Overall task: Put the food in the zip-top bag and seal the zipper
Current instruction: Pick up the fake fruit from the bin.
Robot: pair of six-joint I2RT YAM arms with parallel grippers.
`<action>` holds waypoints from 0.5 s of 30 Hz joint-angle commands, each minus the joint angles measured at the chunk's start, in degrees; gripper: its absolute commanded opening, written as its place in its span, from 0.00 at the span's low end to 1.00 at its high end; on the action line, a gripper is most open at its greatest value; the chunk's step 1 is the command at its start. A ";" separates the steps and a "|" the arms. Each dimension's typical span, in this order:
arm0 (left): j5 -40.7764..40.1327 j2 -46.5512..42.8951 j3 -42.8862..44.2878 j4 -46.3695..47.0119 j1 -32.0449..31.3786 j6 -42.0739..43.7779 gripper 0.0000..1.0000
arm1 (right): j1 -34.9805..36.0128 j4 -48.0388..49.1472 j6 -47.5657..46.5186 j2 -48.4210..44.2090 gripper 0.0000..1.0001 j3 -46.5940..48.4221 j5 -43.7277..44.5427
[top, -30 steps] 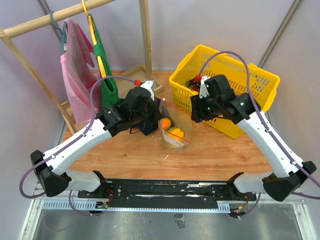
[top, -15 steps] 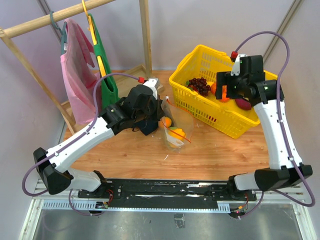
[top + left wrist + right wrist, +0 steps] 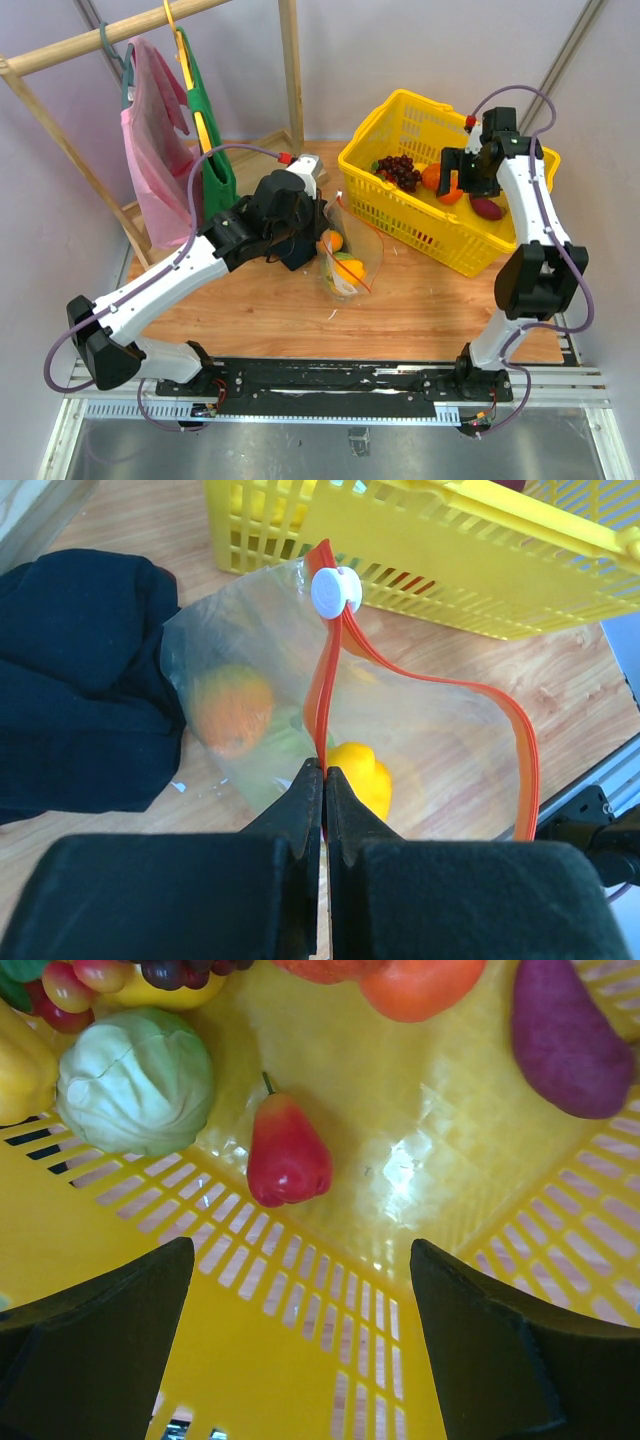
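Swung within the last second from in front of the yellow basket [image 3: 450,245] to over its inside: right gripper [image 3: 300,1250], jaws spread wide, holding nothing. Below it on the basket floor: pale green round one [image 3: 135,1080], red fruit [image 3: 287,1155], purple eggplant [image 3: 565,1035]. Just left of the basket, on the wood: zip-top bag [image 3: 440,730], mouth open, with orange [image 3: 232,708] and yellow bell pepper [image 3: 362,775] inside. Pinched tight on the zipper [image 3: 322,685]: left gripper [image 3: 323,770].
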 commanded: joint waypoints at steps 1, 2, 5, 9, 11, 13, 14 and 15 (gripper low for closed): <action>-0.19 -1.35 -0.27 3.20 0.33 1.04 0.00 | -0.61 0.19 -1.10 3.71 0.90 0.10 -5.55; -0.33 -1.37 -0.31 3.10 0.33 1.02 0.00 | -0.61 0.47 -1.02 4.75 0.91 -0.21 -6.22; -0.74 -1.46 -0.03 2.86 0.33 1.25 0.01 | -0.61 1.43 -0.91 7.57 0.93 -1.37 -8.07; -0.73 -1.55 0.06 2.78 0.33 1.35 0.00 | -0.61 2.64 -0.65 11.01 0.93 -2.17 -8.50; -0.55 -1.55 -0.07 2.89 0.33 1.35 0.00 | -0.61 3.11 -0.41 12.76 0.93 -2.27 -9.11; -0.51 -1.63 -0.13 2.90 0.33 1.32 0.00 | -0.61 3.13 -0.30 14.34 0.93 -2.15 -9.78; -0.54 -1.63 -0.14 2.96 0.33 1.39 0.00 | -0.61 3.13 -0.30 15.30 0.93 -2.23 -9.98; -0.53 -1.68 -0.15 2.91 0.33 1.38 0.00 | -0.61 3.13 -0.44 16.43 0.93 -2.34 -10.29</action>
